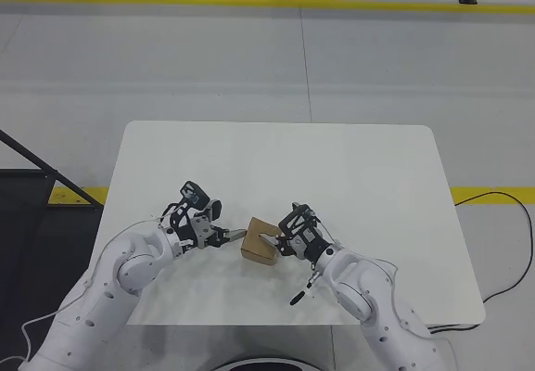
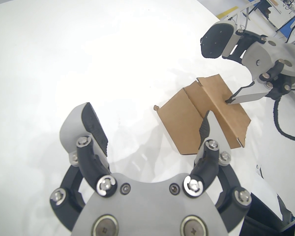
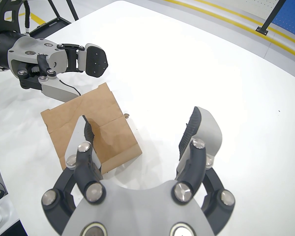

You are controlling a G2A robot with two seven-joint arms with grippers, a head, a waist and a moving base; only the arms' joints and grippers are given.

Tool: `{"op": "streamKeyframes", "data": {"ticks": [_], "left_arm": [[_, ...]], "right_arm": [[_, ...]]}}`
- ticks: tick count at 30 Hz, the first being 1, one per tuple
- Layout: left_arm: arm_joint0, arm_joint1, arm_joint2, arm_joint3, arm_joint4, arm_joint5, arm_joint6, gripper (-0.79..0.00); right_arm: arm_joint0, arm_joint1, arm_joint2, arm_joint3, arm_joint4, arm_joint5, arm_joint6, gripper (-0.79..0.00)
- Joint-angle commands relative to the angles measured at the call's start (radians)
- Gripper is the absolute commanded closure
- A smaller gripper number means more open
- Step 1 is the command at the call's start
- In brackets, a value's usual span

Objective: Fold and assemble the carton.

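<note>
While left gripper (image 2: 148, 112) and right gripper (image 3: 140, 115) fingers were spread, the light, creasable carton (image 1: 260, 244) was judged best pinched edgewise.

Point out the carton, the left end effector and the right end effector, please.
carton (image 1: 253, 246), top view, on its brown top face.
left end effector (image 2: 148, 108), left wrist view, midway between its open fingertips.
right end effector (image 3: 139, 112), right wrist view, midway between its open fingertips.

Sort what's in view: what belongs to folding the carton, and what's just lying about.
Job: carton; left gripper, open; right gripper, open; white table beneath.
Lying about: small brown scrap beside the carton; black cable on the floor.
</note>
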Motion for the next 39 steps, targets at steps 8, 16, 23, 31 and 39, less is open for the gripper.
{"op": "streamKeyframes", "data": {"ticks": [8, 16, 23, 31, 39], "left_arm": [[0.0, -0.002, -0.002, 0.007, 0.001, -0.004, 0.001, -0.785], [0.006, -0.003, -0.013, 0.013, -0.018, -0.009, 0.035, -0.785], [0.014, -0.005, -0.027, 0.015, -0.054, -0.033, 0.069, -0.785], [-0.002, -0.008, 0.001, 0.009, -0.006, -0.036, 0.027, -0.785], [-0.015, -0.012, 0.013, 0.021, 0.003, -0.026, 0.011, -0.785]], "right_arm": [[0.003, -0.001, -0.002, 0.006, -0.001, 0.0, 0.001, -0.736], [0.011, -0.004, -0.008, 0.019, 0.001, 0.002, 0.005, -0.745], [0.018, -0.006, -0.012, 0.026, 0.002, 0.002, 0.013, -0.748], [0.018, -0.006, -0.012, 0.026, 0.002, 0.002, 0.014, -0.739], [0.016, -0.007, -0.011, 0.023, -0.001, 0.003, 0.013, -0.742]]}}
